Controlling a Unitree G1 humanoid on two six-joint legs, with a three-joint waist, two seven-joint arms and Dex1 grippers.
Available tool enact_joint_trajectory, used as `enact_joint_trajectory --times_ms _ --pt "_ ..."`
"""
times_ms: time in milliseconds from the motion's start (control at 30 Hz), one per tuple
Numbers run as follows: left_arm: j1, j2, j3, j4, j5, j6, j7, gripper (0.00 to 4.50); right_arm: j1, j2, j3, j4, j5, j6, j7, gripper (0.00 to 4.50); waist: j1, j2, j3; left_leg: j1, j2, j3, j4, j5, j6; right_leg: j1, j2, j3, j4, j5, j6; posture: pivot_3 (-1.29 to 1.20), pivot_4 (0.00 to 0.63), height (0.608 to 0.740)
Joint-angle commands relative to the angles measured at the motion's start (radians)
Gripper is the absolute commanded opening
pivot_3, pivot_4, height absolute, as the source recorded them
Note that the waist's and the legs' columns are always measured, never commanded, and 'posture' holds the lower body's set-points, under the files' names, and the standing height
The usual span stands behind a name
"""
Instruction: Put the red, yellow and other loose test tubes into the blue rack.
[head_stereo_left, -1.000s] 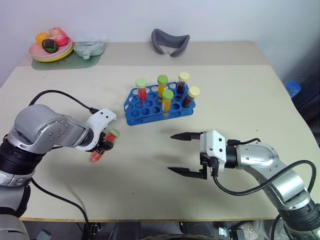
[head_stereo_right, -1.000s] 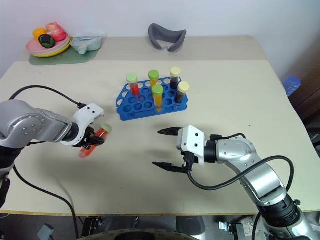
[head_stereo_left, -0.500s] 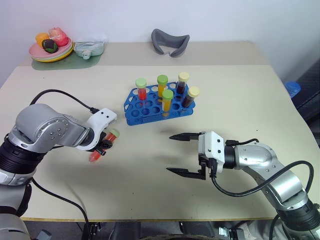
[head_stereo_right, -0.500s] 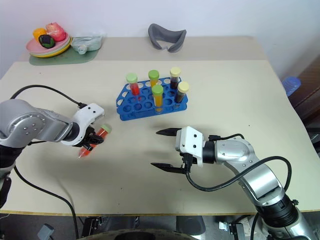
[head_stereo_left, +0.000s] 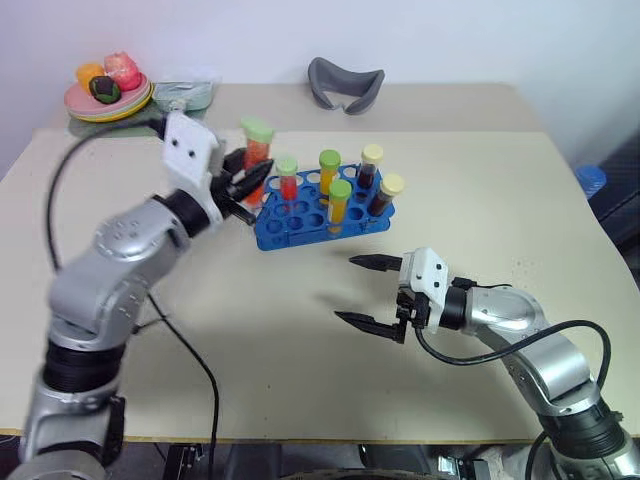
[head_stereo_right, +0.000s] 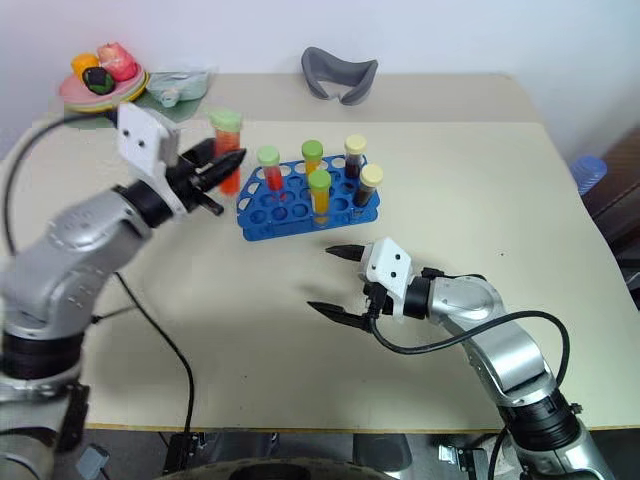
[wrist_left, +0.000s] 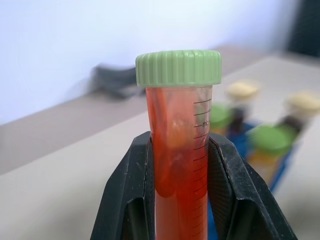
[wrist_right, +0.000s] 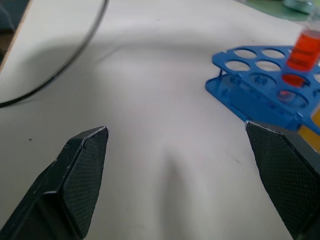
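Around the worktop's (head_stereo_left: 300, 340) middle, right pincer (head_stereo_left: 366, 292) hovering, jaws wide, empty. Farther back, left pincer (head_stereo_left: 245, 183) now raised from low over the worktop, clamping the red tube (head_stereo_left: 256, 147) upright beside the blue rack (head_stereo_left: 300, 222); insertion likely next.

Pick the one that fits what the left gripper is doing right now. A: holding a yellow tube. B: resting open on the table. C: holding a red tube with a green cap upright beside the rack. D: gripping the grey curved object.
C: the left gripper is clamped on the red tube, cap up, at the blue rack's left end.
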Motion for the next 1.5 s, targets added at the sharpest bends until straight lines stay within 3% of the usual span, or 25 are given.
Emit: enact_joint_trajectory --times_ms 33,200,500,1367,1500 --pt "0.026 -0.059 -0.062 0.049 0.190 -0.232 -0.005 0.97 0.016 0.008 -0.012 -0.034 -0.003 -0.002 -0.023 4.50 -0.005 0.000 0.000 0.000 0.000 0.000 0.000 0.000 0.000 0.000 0.000 0.000 0.000 0.000 0.000 0.00 0.150 0.740" --pt "0.059 -0.188 -0.101 0.185 0.288 -0.415 -0.020 0.97 0.037 0.009 -0.024 -0.058 -0.001 0.013 -0.053 4.50 -0.005 0.000 0.000 0.001 0.000 0.000 0.000 -0.001 0.002 0.000 0.000 0.000 0.001 0.000 0.000 0.00 0.150 0.740" --pt "0.053 -0.286 -0.079 0.388 0.297 -0.558 -0.127 0.97 0.042 0.007 -0.026 -0.078 0.003 0.031 -0.080 4.50 -0.005 0.000 0.000 0.001 0.000 0.000 0.000 -0.001 0.002 0.001 0.000 0.000 0.001 0.000 0.000 0.00 0.150 0.740" --pt "0.054 -0.386 -0.054 0.508 0.315 -0.672 -0.229 0.97 0.017 0.009 -0.021 -0.074 -0.001 0.036 -0.091 4.50 -0.003 0.000 0.000 0.001 0.000 -0.001 0.000 -0.001 0.002 0.001 0.000 0.000 0.001 0.000 0.000 0.00 0.150 0.740" --pt "0.056 -0.388 -0.040 0.511 0.335 -0.683 -0.207 2.81 0.015 0.011 -0.019 -0.074 -0.001 0.038 -0.093 4.50 -0.005 0.000 0.000 0.001 0.000 -0.001 0.000 -0.001 0.002 0.001 0.000 0.000 0.001 0.000 0.000 0.00 0.150 0.740"
